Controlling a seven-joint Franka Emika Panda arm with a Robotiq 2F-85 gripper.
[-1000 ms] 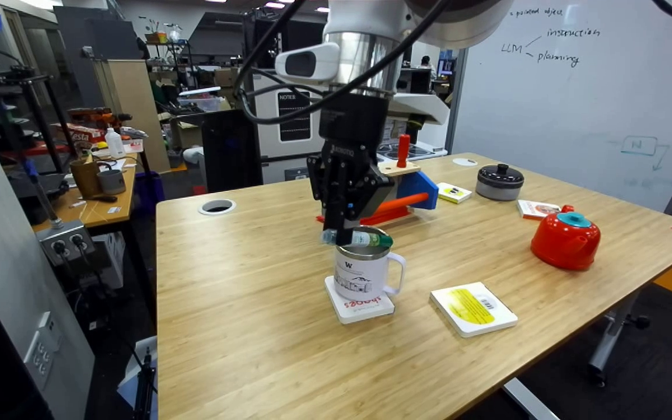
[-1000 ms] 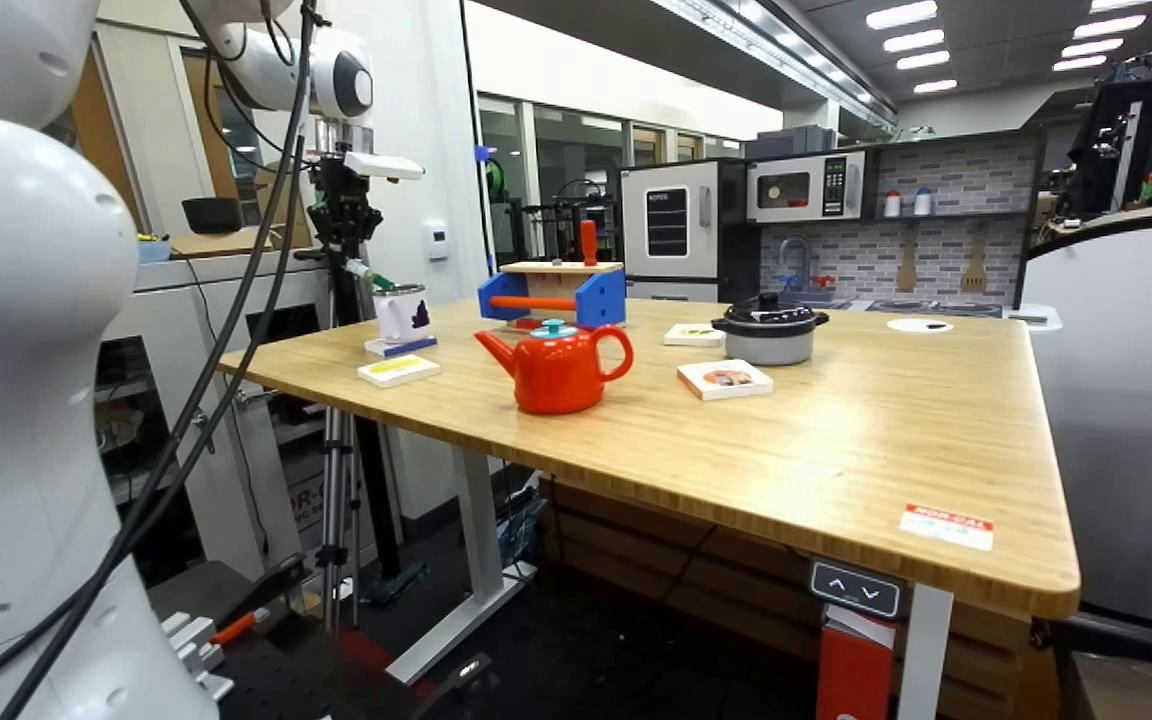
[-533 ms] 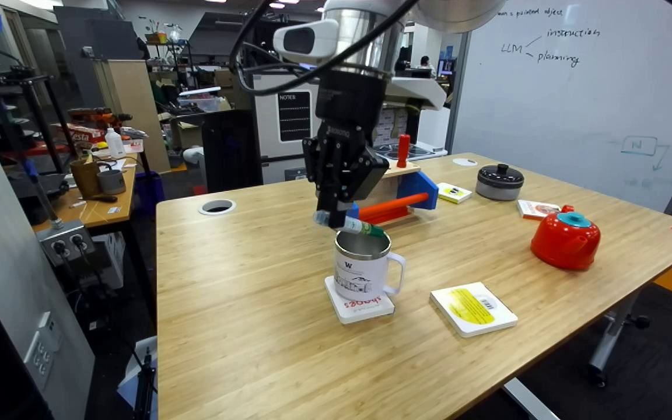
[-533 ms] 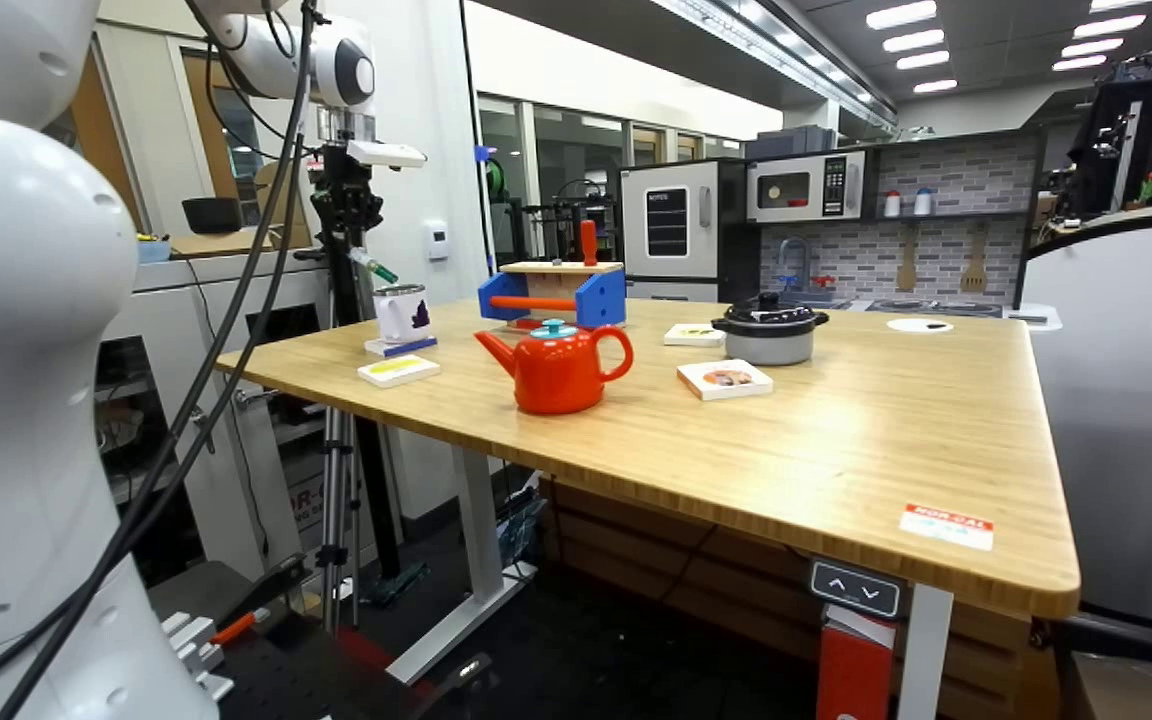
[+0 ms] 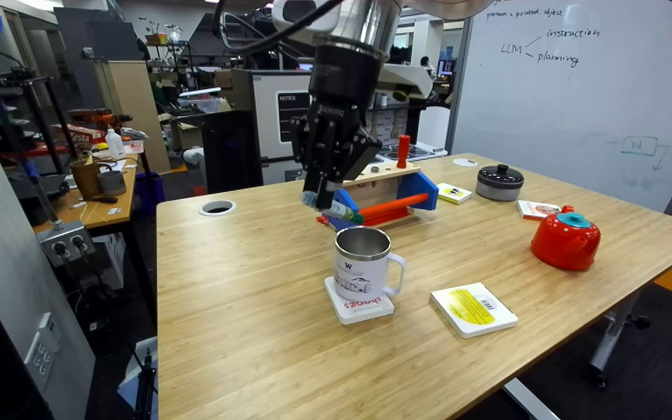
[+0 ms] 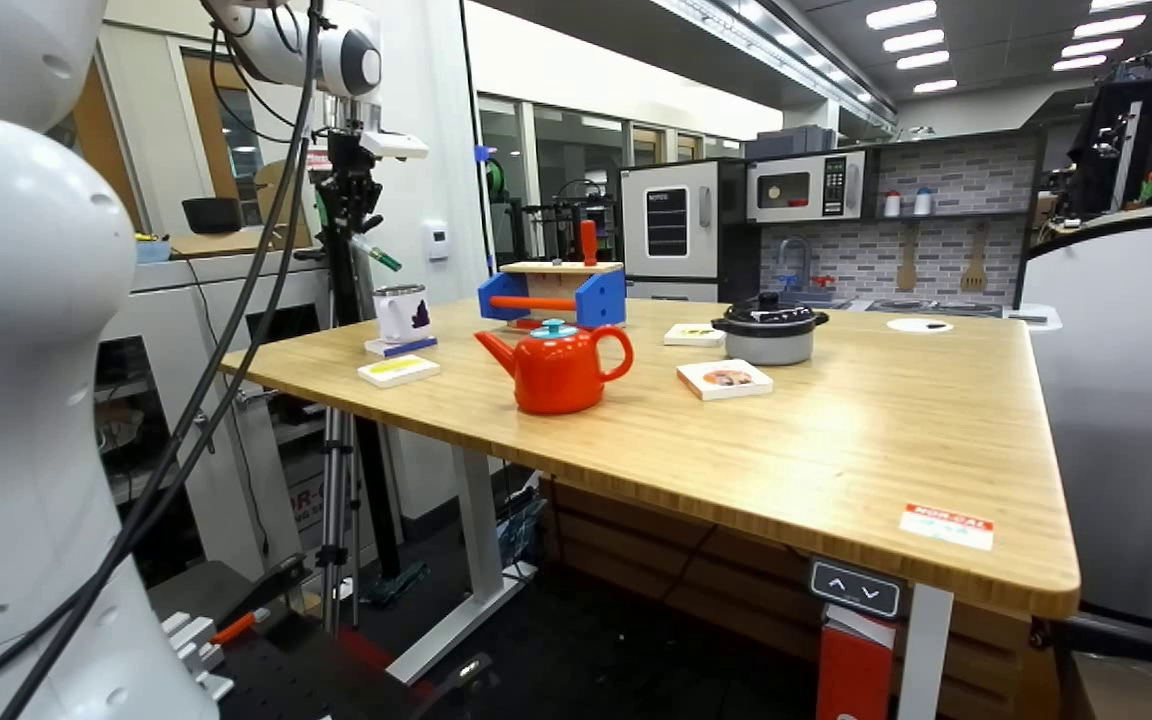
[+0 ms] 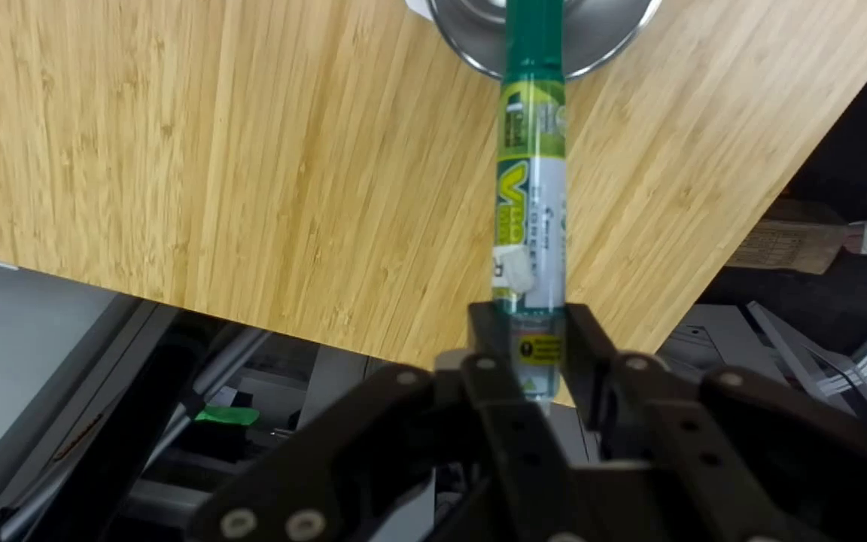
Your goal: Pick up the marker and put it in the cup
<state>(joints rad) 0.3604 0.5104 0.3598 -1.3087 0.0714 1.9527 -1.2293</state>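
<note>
The cup (image 5: 361, 274) is a white mug with a silver inside and rim and a side handle. It stands upright on a white book, also in an exterior view (image 6: 402, 318). My gripper (image 5: 321, 197) is shut on the clear end of the green marker (image 5: 342, 211). The marker slants with its dark green end lower, above and apart from the cup's rim, in both exterior views (image 6: 382, 257). In the wrist view the fingers (image 7: 527, 331) grip the marker (image 7: 530, 203). Its green end overlaps the cup's silver opening (image 7: 606, 34), which is partly cut off.
A white book (image 5: 359, 314) lies under the cup. Another book with a yellow patch (image 5: 471, 309) lies beside it. A blue and red toy bench (image 5: 417, 192) stands behind the cup. A red teapot (image 5: 566, 242) and a lidded pot (image 5: 499, 184) stand farther off.
My gripper has risen and moved back from the cup with the marker in it. The marker has tilted, its green end now pointing more downward. The cup has not moved.
</note>
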